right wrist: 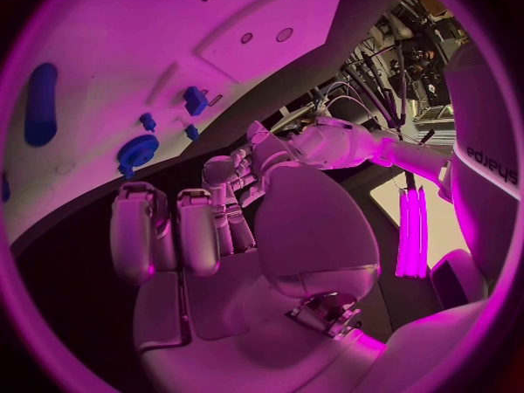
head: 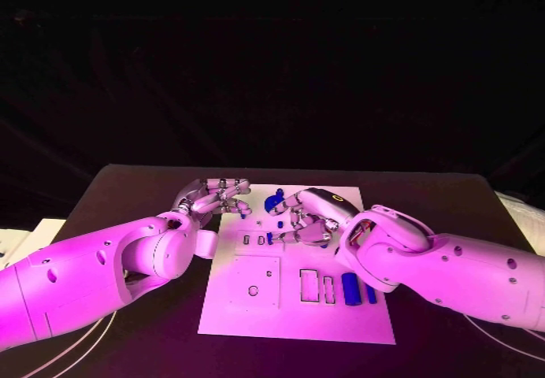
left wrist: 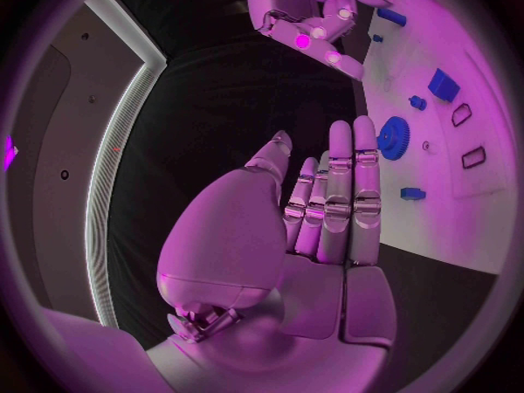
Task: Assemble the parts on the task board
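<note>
Both hands hover at the far end of the task board [head: 228, 315]. Left hand [head: 216, 198] holds nothing, fingers straight and together. Right hand [head: 305, 220] has fingers curled; it holds nothing. Blue gear [left wrist: 392, 137] lies on the board near them. Risk: crowded hands may collide or knock loose parts across the bench [head: 125, 189].

We see both hands crowding the far end of the task board [head: 298, 315], the left hand [head: 216, 197] beside the right hand [head: 305, 216]; its near end lies open.
</note>
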